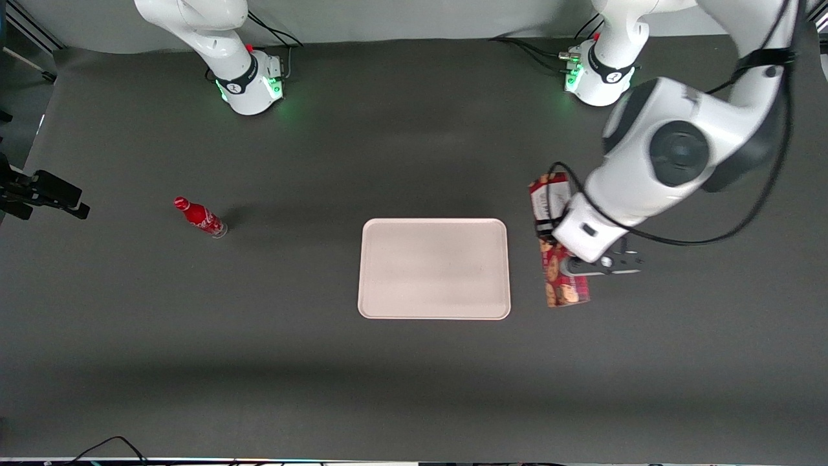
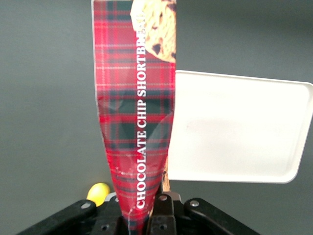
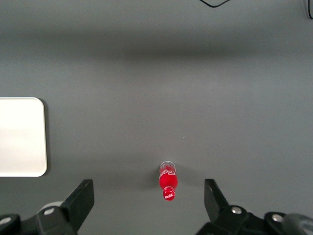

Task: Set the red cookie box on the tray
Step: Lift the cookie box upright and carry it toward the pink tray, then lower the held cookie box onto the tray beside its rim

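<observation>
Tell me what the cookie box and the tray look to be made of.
The red cookie box, pinched in the gripper beside the tray, looks like thin printed cardboard with a slight sheen: creases and dents show near the grip. The tray looks like matte pale pink moulded plastic, going by its smooth rounded corners and low rim, though that is uncertain.

White rounded left arm (image 1: 673,155), black cables, green-lit base, black pincer (image 2: 146,215)
</observation>
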Robot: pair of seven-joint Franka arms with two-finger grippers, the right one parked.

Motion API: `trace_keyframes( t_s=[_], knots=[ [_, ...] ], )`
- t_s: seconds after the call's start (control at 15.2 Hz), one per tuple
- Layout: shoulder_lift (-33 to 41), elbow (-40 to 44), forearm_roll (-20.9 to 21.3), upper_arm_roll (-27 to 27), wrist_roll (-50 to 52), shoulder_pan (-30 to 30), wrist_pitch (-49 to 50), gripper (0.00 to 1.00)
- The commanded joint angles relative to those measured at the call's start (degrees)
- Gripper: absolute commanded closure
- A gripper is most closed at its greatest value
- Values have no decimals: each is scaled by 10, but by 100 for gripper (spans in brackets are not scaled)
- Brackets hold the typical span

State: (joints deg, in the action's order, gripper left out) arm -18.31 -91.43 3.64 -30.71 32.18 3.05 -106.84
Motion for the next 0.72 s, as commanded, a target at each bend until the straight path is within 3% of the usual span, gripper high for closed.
trace_keyframes(
  t_s=[0.0, 0.33, 0.53, 0.66],
  knots=[
    [28, -108, 84, -58, 117, -6, -106, 100],
    [-3, -236, 154, -66, 170, -19, -293, 100],
    [-57, -236, 238, -67, 277, -29, -305, 100],
    [-94, -231, 315, -67, 336, -31, -312, 100]
  ],
)
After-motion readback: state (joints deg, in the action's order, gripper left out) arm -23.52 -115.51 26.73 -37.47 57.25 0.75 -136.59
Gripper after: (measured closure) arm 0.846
